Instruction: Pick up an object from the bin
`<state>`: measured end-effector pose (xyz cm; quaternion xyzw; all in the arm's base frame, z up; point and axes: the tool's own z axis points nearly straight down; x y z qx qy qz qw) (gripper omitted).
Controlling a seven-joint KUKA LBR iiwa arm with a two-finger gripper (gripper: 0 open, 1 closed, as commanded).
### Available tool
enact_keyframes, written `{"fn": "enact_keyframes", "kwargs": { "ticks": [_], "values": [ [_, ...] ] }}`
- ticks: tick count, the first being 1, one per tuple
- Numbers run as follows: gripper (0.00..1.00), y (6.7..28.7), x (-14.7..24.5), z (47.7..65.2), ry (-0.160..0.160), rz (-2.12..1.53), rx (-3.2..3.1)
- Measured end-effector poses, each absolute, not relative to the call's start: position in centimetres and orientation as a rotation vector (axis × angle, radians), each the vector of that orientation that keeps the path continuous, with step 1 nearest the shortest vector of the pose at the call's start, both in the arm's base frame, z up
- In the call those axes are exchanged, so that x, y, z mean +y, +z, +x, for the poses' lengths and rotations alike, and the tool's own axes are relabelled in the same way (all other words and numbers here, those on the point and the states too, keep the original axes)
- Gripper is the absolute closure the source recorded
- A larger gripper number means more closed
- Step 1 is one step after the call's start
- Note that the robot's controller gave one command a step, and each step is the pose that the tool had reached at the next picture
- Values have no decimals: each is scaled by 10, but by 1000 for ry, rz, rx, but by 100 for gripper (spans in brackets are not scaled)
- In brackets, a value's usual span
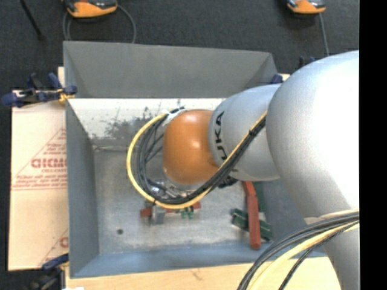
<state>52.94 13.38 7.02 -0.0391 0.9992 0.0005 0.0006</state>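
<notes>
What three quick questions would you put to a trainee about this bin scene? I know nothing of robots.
1. Multiple choice: where in the grey metal bin does the long red tool lie?
A) by the left wall
B) at the view's lower right
C) against the back wall
2. True or false: the arm's rounded orange cover hangs over the bin's middle.
3. Name the two small things that lie nearest the gripper.

Key:
1. B.
2. True.
3. A small reddish-brown piece and a small green piece.
</notes>
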Motion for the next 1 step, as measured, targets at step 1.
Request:
{"fn": "enact_keyframes", "kwargs": {
  "ticks": [1],
  "values": [
    [100,203,99,533,-1,-164,3126]
  ]
}}
